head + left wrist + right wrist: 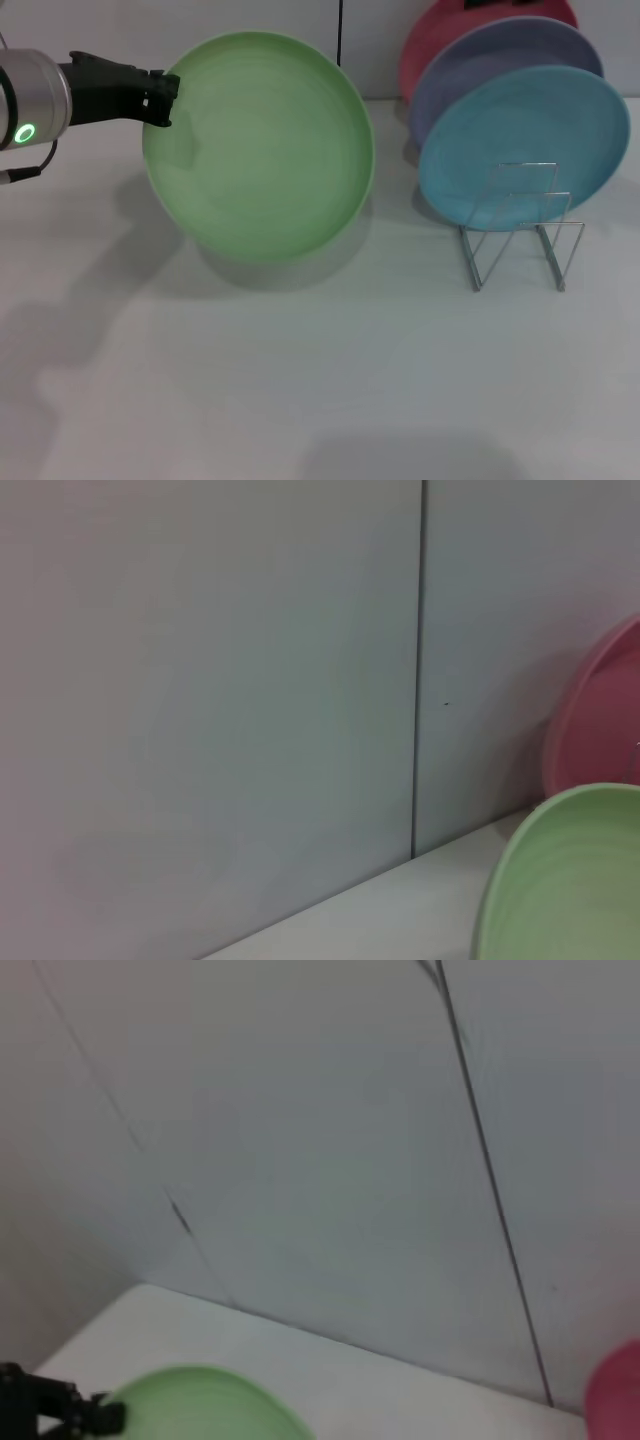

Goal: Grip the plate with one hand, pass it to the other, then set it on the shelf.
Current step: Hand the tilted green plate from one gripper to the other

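Left claw (160,98) is clamped on the upper left rim of the green plate (262,150), holding it tilted and raised above the white tabletop (300,380). To the right, a small wire shelf (520,230) stands on the tabletop, with a blue plate (520,140), a lavender plate (470,70) and a red plate (425,40) leaning behind it against the grey wall (200,680). The left arm reaches in level from the left edge. The right claw's fingertips just show at the top edge, over the red plate.
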Robot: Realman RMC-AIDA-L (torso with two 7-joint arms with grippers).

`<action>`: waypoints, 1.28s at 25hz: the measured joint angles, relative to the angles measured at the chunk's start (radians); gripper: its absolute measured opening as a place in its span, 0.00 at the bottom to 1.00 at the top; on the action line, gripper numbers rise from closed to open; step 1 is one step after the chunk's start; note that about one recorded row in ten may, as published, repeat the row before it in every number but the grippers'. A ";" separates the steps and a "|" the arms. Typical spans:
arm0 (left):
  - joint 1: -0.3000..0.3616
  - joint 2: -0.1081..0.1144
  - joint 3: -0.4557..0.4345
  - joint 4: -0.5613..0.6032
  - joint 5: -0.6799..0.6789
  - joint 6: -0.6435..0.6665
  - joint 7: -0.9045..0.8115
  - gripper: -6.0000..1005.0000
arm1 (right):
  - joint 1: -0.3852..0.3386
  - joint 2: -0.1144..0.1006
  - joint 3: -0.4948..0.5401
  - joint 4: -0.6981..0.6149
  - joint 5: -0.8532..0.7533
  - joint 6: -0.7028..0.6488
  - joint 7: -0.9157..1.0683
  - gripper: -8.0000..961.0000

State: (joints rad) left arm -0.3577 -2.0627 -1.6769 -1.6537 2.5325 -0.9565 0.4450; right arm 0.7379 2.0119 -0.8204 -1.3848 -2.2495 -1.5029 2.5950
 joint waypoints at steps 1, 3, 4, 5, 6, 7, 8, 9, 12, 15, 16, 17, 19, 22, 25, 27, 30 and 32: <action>0.000 0.000 0.000 0.000 0.000 0.000 0.000 0.05 | 0.000 0.000 0.000 0.000 0.000 0.000 0.000 0.86; -0.001 -0.001 0.003 -0.002 -0.002 -0.001 -0.001 0.05 | 0.026 -0.002 -0.002 0.060 -0.017 0.004 -0.012 0.86; -0.001 -0.001 0.005 -0.003 -0.005 -0.001 -0.001 0.05 | 0.042 -0.005 -0.002 0.095 -0.024 0.007 -0.021 0.86; 0.000 -0.002 0.010 -0.004 -0.012 -0.001 -0.001 0.05 | 0.063 -0.009 -0.003 0.148 -0.030 0.019 -0.041 0.86; 0.000 -0.002 0.010 -0.004 -0.012 -0.001 -0.001 0.05 | 0.063 -0.009 -0.003 0.148 -0.030 0.019 -0.041 0.86; 0.005 -0.002 0.017 -0.001 -0.021 0.004 0.000 0.05 | 0.076 -0.010 -0.003 0.179 -0.030 0.031 -0.057 0.86; 0.007 -0.003 0.019 0.003 -0.022 0.007 0.001 0.05 | 0.082 -0.010 -0.005 0.192 -0.031 0.036 -0.063 0.86; 0.007 -0.003 0.019 0.003 -0.022 0.007 0.001 0.05 | 0.082 -0.010 -0.005 0.192 -0.031 0.036 -0.063 0.86; 0.009 -0.003 0.020 0.012 -0.023 0.013 0.001 0.05 | 0.102 -0.010 -0.017 0.231 -0.036 0.053 -0.071 0.86; 0.008 -0.004 0.023 0.017 -0.026 0.026 0.009 0.05 | 0.147 -0.024 -0.024 0.309 -0.036 0.060 -0.084 0.86; 0.008 -0.004 0.023 0.017 -0.026 0.026 0.009 0.05 | 0.147 -0.024 -0.024 0.309 -0.036 0.060 -0.084 0.86; 0.008 -0.004 0.024 0.019 -0.027 0.029 0.011 0.05 | 0.159 -0.028 -0.024 0.331 -0.036 0.058 -0.091 0.86; 0.004 -0.004 0.029 0.025 -0.029 0.030 0.013 0.05 | 0.181 -0.033 -0.025 0.364 -0.036 0.056 -0.101 0.86; 0.002 -0.004 0.033 0.030 -0.035 0.035 0.013 0.05 | 0.202 -0.038 -0.025 0.395 -0.037 0.072 -0.109 0.86; 0.002 -0.003 0.033 0.032 -0.040 0.041 0.014 0.05 | 0.214 -0.035 -0.025 0.420 -0.039 0.093 -0.117 0.86; 0.003 -0.003 0.033 0.032 -0.043 0.042 0.014 0.05 | 0.224 -0.033 -0.030 0.447 -0.044 0.113 -0.124 0.86; 0.004 -0.002 0.033 0.032 -0.049 0.042 0.015 0.05 | 0.236 -0.032 -0.048 0.488 -0.047 0.144 -0.132 0.86; 0.004 -0.002 0.033 0.032 -0.049 0.042 0.015 0.05 | 0.238 -0.031 -0.055 0.497 -0.048 0.153 -0.133 0.86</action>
State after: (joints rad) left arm -0.3541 -2.0650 -1.6439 -1.6213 2.4833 -0.9143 0.4598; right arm 0.9764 1.9805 -0.8754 -0.8878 -2.2971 -1.3495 2.4624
